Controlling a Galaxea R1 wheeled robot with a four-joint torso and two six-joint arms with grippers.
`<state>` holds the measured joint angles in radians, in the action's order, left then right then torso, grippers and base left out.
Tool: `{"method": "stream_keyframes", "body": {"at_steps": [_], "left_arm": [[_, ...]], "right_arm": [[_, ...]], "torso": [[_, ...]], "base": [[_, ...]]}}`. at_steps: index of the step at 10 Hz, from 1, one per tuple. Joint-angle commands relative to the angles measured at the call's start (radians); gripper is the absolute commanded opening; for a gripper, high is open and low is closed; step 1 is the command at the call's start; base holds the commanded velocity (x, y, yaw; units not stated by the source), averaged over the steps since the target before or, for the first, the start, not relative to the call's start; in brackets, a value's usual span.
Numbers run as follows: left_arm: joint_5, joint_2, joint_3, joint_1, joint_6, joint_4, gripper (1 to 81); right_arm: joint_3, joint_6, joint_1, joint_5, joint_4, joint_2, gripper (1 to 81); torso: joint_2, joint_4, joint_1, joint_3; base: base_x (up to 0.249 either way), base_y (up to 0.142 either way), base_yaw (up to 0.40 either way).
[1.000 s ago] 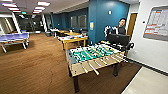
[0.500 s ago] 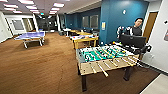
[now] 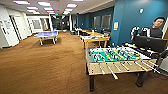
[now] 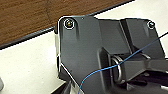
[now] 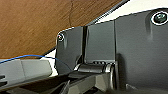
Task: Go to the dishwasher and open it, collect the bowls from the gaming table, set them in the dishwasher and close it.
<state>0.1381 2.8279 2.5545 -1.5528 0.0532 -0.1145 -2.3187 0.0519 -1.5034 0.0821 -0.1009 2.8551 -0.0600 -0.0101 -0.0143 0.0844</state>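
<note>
A table with a white top and a yellow edge, the gaming table [image 3: 96, 38], stands mid-room beyond the table-football table, with coloured things on it too small to make out. Bowls cannot be told apart at this distance. The dishwasher is out of view. In the left wrist view a dark plate [image 4: 82, 47] of the robot hangs over a white surface and brown carpet. The right wrist view shows the same kind of dark plate [image 5: 100, 42] above the carpet.
A table-football table [image 3: 117, 58] with a green field and rods stands close at the right. A person [image 3: 155, 28] with a control rig stands behind it by the blue wall. A blue table-tennis table [image 3: 46, 35] stands far left. Brown carpet [image 3: 45, 67] spreads ahead.
The whole head view has swung left: the table-football table and the table-tennis table have slid rightward in the picture. The camera moved, not the tables.
</note>
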Motion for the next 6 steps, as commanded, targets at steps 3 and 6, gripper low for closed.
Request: {"method": "stream_keyframes", "body": {"at_steps": [3, 6], "left_arm": [[-0.049, -0.017, 0.003, 0.035, -0.001, -0.001, 81.1], [-0.051, -0.017, 0.003, 0.033, -0.001, -0.001, 81.1]], "right_arm": [[0.018, 0.002, 0.050, -0.053, 0.015, -0.001, 81.1], [0.018, 0.002, 0.053, -0.054, 0.015, 0.000, 81.1]], "torso": [[0.000, 0.000, 0.000, 0.000], [0.000, 0.000, 0.001, 0.000]], "base": [[0.000, 0.000, 0.295], [0.000, 0.000, 0.288]]}}
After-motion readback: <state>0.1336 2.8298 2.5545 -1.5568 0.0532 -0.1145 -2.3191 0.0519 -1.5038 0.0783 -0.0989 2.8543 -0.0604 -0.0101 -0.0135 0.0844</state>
